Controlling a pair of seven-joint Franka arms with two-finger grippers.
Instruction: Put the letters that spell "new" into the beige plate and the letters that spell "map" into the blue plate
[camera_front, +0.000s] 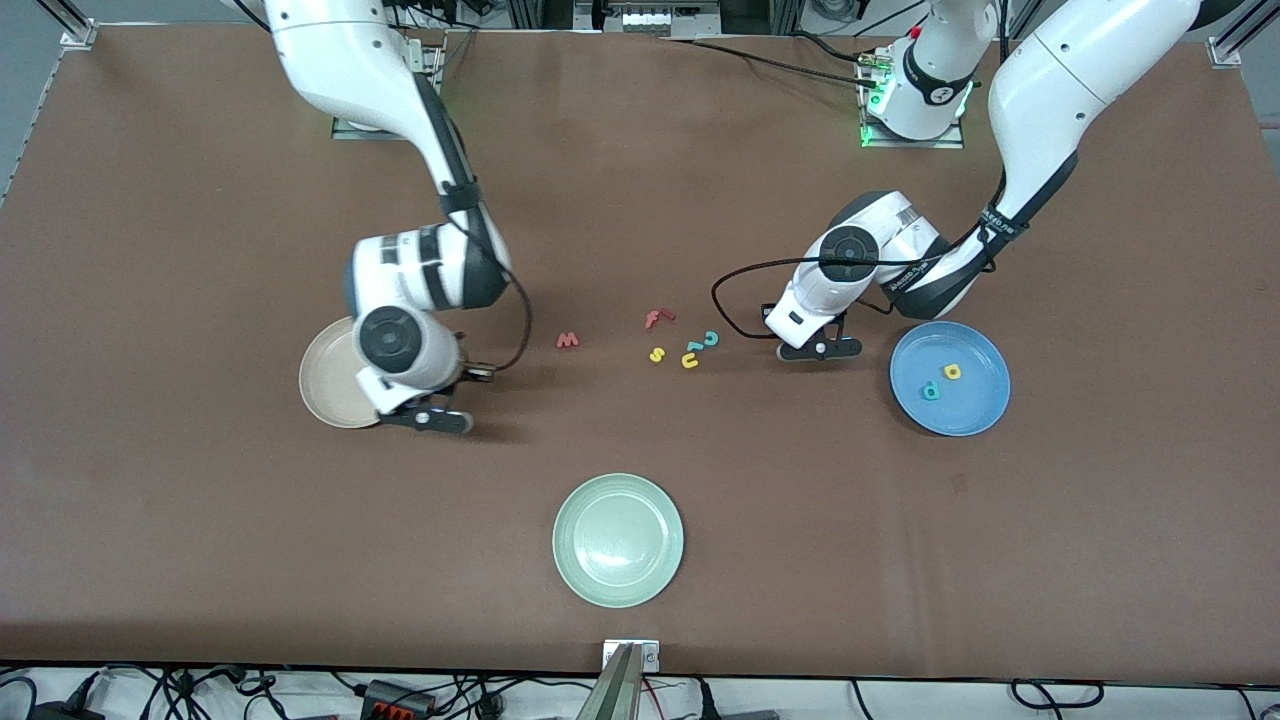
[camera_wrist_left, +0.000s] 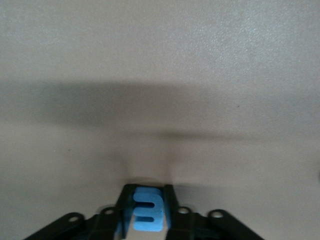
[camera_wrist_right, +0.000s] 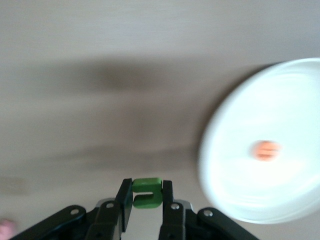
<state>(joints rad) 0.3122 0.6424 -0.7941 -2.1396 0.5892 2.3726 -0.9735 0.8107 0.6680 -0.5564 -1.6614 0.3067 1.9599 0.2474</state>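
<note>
My left gripper (camera_wrist_left: 148, 191) is shut on the blue m (camera_wrist_left: 147, 214), low over the table beside the blue plate (camera_front: 970, 405). On that plate lie the teal p (camera_front: 930, 391) and the yellow a (camera_front: 952, 371). My right gripper (camera_wrist_right: 146, 185) is shut on the dark green n (camera_wrist_right: 147, 196), just off the rim of the beige plate (camera_wrist_right: 240, 175). The orange e (camera_wrist_right: 265, 150) rests on this plate. In the front view the right arm's hand hides much of the beige plate (camera_front: 325, 385). The salmon-red w (camera_front: 567, 340) lies on the table between the two arms.
A red f (camera_front: 658, 318), a yellow s (camera_front: 657, 354), a yellow u (camera_front: 690, 360) and a teal c (camera_front: 708, 340) lie loose mid-table near the left gripper (camera_front: 820, 350). A pale green plate (camera_front: 618, 540) sits nearer the front camera.
</note>
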